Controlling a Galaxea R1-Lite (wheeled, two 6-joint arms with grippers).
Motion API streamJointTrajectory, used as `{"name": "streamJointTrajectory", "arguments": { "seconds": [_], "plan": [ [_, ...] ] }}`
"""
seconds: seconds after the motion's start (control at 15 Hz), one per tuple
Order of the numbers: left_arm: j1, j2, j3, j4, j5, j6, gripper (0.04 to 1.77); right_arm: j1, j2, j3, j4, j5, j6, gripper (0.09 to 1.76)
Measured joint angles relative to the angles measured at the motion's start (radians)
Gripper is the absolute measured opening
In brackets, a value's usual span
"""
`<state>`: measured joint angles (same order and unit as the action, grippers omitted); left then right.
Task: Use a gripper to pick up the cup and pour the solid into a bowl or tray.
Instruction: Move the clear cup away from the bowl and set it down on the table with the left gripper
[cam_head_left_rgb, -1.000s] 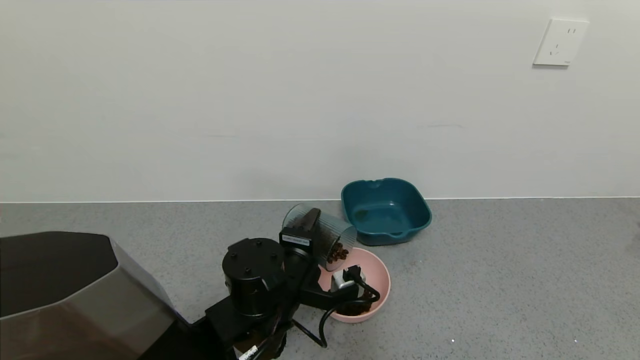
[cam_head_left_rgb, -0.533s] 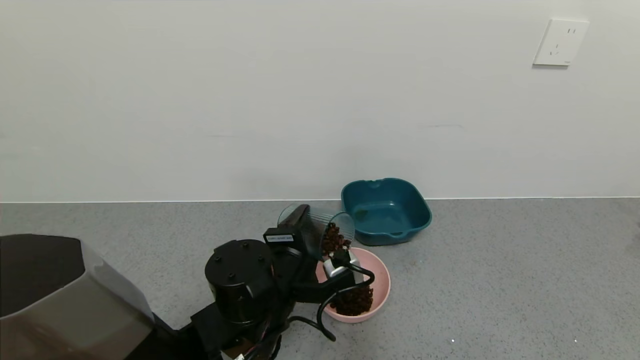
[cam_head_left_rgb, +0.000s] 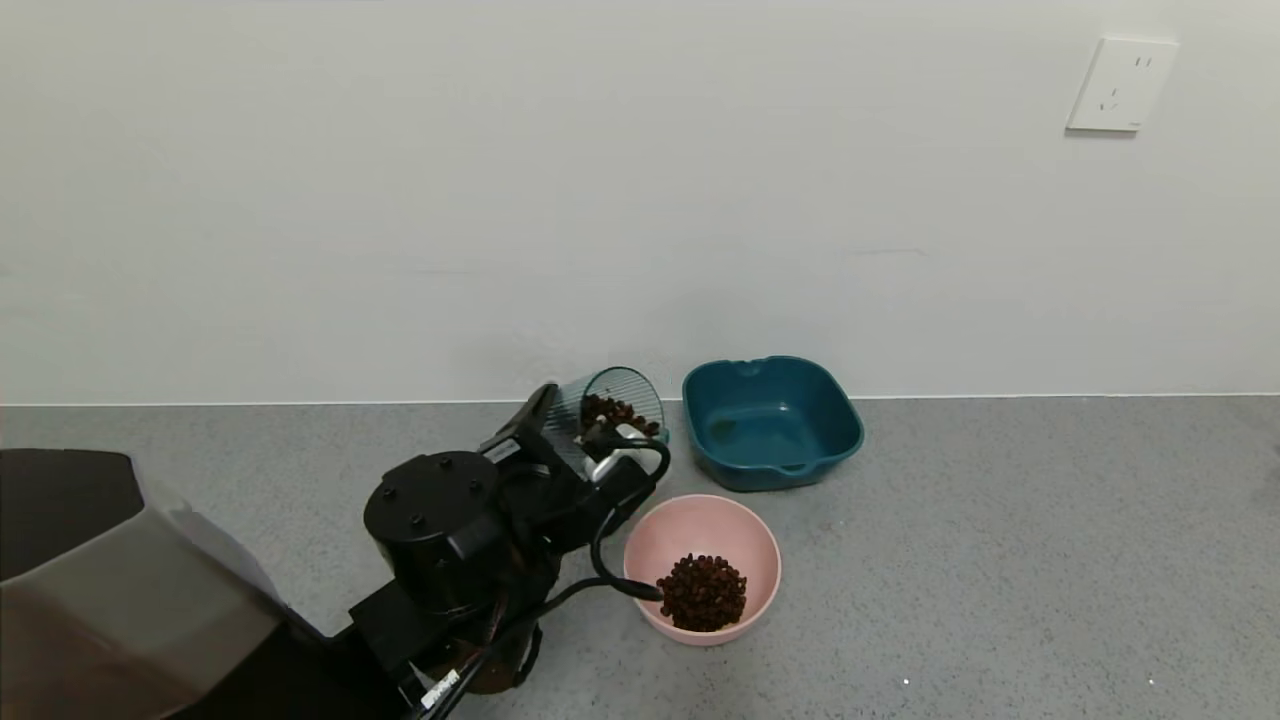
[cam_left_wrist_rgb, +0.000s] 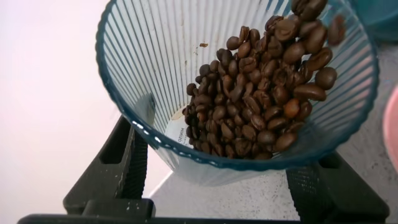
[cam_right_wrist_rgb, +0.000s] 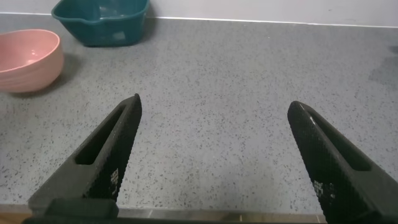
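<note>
From the head view, the left gripper (cam_head_left_rgb: 590, 445) was mostly buried behind its own wrist housing and cables, so its fingers could not be made out there. The lower wall of the cup (cam_head_left_rgb: 610, 410) was hidden by that arm too. In the left wrist view the cup (cam_left_wrist_rgb: 236, 93) ran off the top edge, and some coffee beans (cam_left_wrist_rgb: 261, 106) near the rim were smeared. The teal tray (cam_right_wrist_rgb: 102, 18) was cropped in the right wrist view.

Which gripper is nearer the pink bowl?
Left. The left gripper, holding the cup, sits just behind the pink bowl. The right gripper is open over bare counter, well off to its side.
</note>
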<state>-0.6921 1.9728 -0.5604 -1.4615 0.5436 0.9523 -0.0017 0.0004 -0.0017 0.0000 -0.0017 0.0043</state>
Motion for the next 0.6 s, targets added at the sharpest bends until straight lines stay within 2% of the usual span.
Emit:
{"name": "streamJointTrajectory", "arguments": {
  "seconds": [0.33,0.6],
  "plan": [
    [0.093,-0.009,-0.039,0.123,-0.019,-0.287,1.27,0.000,0.000,0.000,0.000,0.000,0.000,1.71],
    [0.189,-0.018,-0.066,0.190,-0.191,-0.562,1.26,0.000,0.000,0.000,0.000,0.000,0.000,1.71]
  ]
}}
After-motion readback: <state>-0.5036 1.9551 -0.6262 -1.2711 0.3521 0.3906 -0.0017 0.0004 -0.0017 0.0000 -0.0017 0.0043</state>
